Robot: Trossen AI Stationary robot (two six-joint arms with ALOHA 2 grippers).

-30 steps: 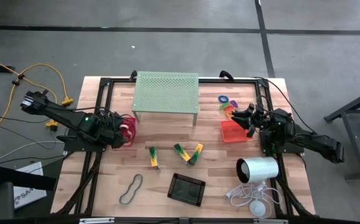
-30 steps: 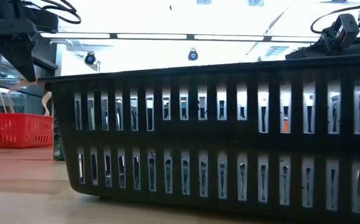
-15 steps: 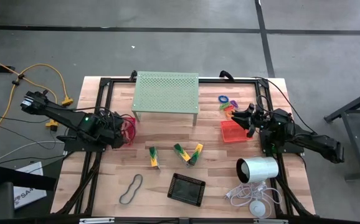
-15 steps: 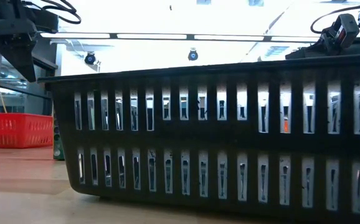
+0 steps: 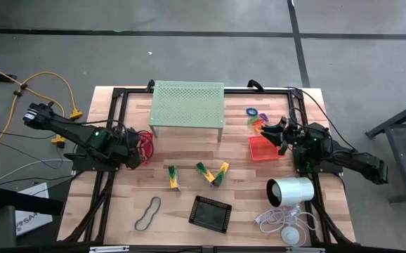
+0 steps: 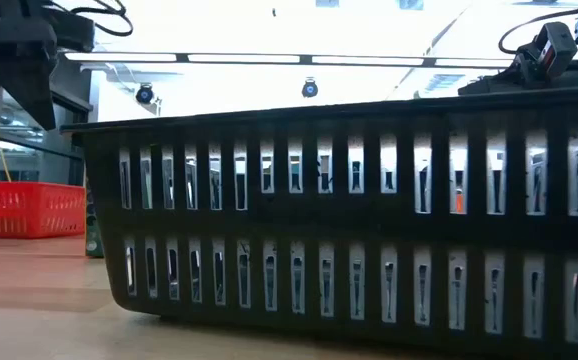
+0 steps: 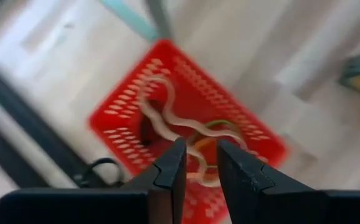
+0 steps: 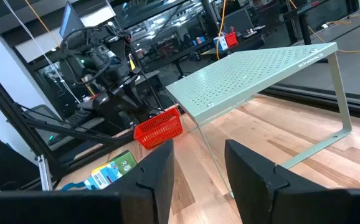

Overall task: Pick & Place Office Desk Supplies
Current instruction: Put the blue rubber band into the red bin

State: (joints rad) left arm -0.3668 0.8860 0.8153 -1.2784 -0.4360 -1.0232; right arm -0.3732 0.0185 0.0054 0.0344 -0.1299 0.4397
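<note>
My left gripper (image 5: 139, 148) hangs open, tilted down, just above a red mesh tray (image 7: 130, 106) at the table's left. Pale, green and orange rubber-band loops (image 7: 161, 121) lie on the tray's floor; nothing is between the fingers. My right gripper (image 8: 197, 149) waits open and level at the right, beside an orange-red tray (image 5: 262, 150). Three yellow-and-green clips (image 5: 203, 171) lie mid-table. A dark rubber-band loop (image 5: 147, 213) and a black mesh tray (image 5: 210, 213) sit nearer the front edge. Coloured rings (image 5: 253, 113) lie at the far right.
A pale green perforated stand (image 5: 187, 105) stands on its legs at the far middle. A white cylinder (image 5: 291, 191) with a coiled white cable (image 5: 284, 223) lies at the front right. The black tray's wall (image 6: 349, 220) fills most of the low view.
A pale rubber band hung below my left gripper a second ago. It no longer hangs there and has dropped into the red tray. Both arms have stayed where they were.
</note>
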